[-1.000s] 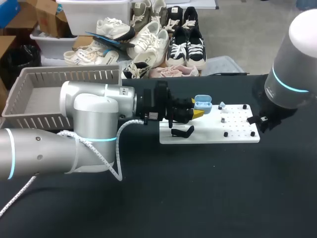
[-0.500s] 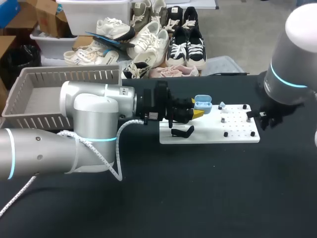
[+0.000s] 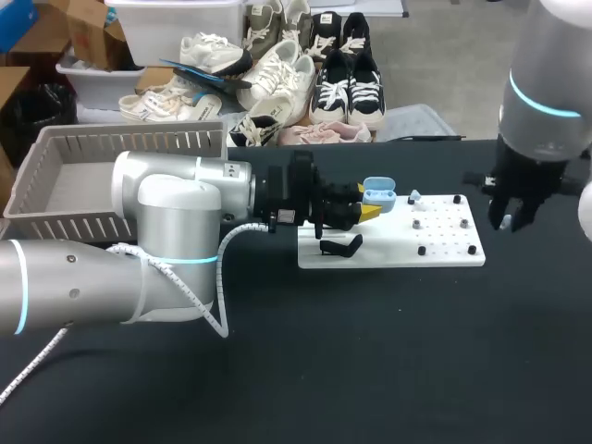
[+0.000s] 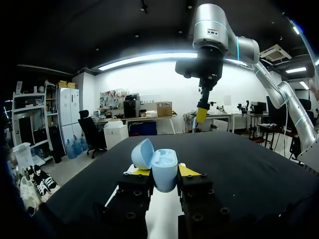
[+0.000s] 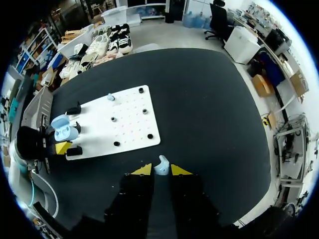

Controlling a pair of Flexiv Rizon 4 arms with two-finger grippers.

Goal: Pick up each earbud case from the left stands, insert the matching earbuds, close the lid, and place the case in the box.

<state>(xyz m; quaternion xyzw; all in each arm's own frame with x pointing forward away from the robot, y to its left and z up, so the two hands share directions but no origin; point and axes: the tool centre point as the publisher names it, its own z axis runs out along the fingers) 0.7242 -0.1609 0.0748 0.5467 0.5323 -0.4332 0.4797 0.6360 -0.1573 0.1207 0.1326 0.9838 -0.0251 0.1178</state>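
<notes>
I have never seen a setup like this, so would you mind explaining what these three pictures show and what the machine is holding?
This is a two-armed robot at a black table. One picture looks down from above and behind it. The other two come from a camera on each wrist, looking out along the fingers. The left gripper holds an open blue earbud case over a white board. The right gripper is raised beside the board and pinches a small blue earbud between its yellow tips. A grey basket stands at the table's left.
</notes>
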